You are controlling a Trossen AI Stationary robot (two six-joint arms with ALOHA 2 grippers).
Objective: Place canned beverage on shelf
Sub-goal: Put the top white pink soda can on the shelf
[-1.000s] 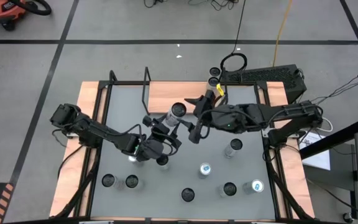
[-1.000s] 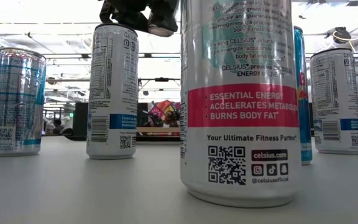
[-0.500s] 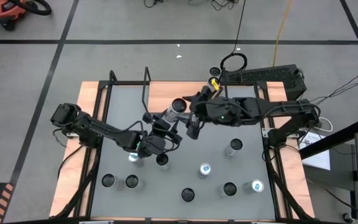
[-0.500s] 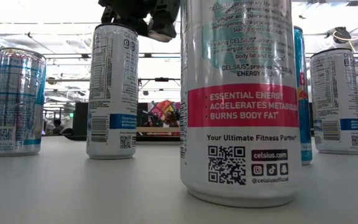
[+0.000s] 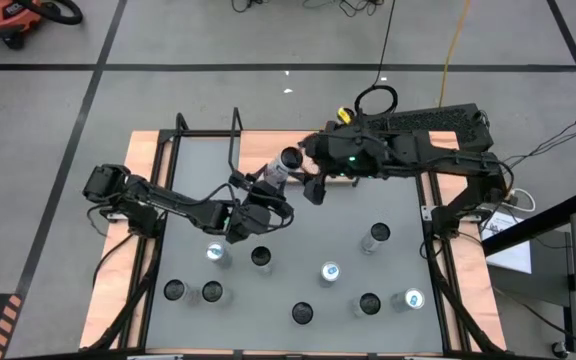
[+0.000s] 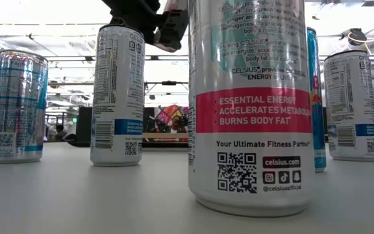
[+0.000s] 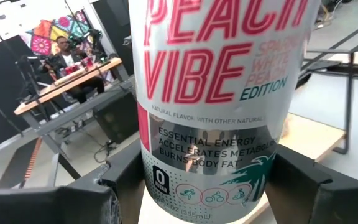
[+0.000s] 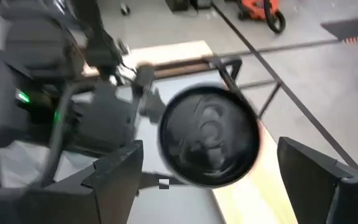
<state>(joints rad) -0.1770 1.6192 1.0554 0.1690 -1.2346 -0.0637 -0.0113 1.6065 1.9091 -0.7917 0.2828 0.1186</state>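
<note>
Shelf [image 5: 268, 150] sits along the table's [image 5: 408, 215] far edge. Left gripper [image 5: 258, 197] pinches 1 can [image 5: 283, 166], held tilted in the air just before the shelf. Right gripper [image 5: 313, 188] hangs beside it, fingers spread, holding nothing.

The Celsius can's [image 7: 219, 99] top and base are running off the left wrist view; motion blur is smearing its lid [image 8: 209, 137] in the right wrist view.

The grey table [image 5: 298, 225] is bare across its far part. Upright cans [image 5: 318, 295] stand across the near half, leaving mostly wide gaps. Black frame rods [image 5: 234, 140] rise along the far-left edge.
</note>
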